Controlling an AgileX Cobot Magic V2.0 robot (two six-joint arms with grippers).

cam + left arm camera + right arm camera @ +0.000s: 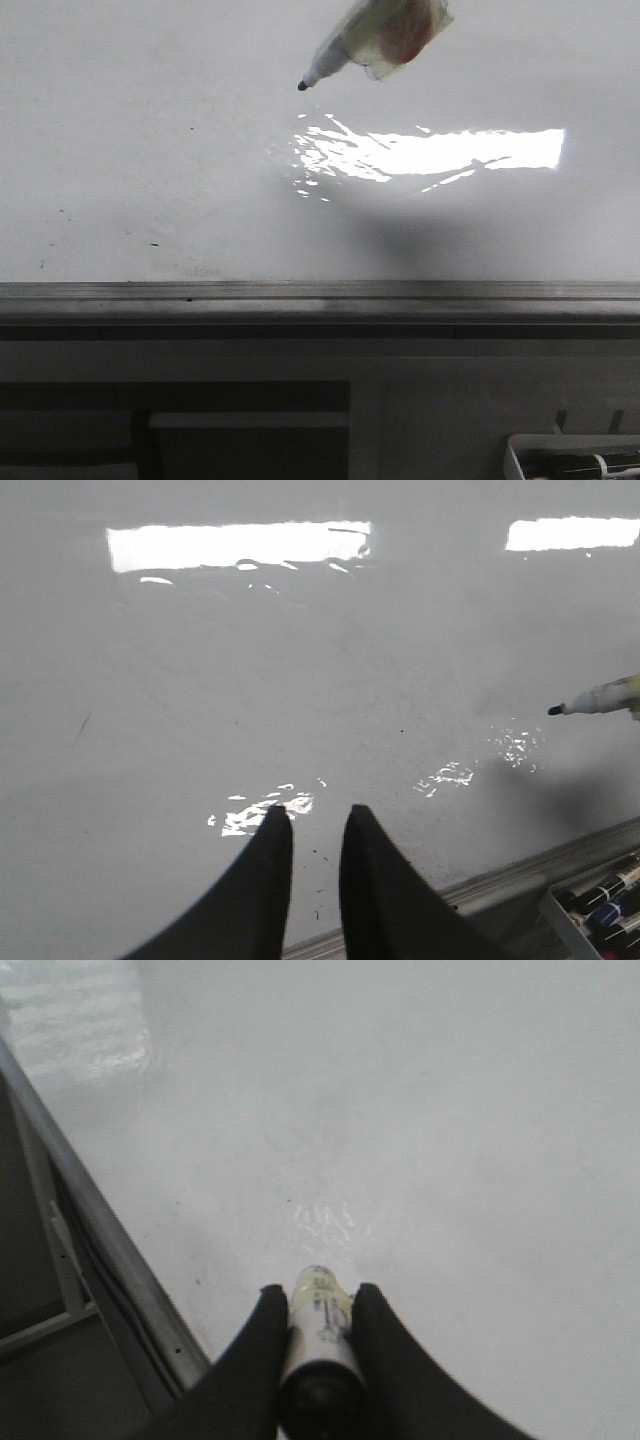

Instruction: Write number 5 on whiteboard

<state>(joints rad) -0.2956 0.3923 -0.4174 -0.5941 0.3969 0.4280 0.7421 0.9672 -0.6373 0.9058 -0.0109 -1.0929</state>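
Right hand (318, 1305) clamped on marker (318, 1330); tip above whiteboard (150, 150); left hand (315, 830) slightly apart.

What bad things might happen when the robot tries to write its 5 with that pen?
The right gripper pinches the marker near its back end, so pressing down may tilt or slip it. The tip is not visibly touching the whiteboard, so a stroke might come out faint or missing. Bright glare may hide thin lines from the cameras.
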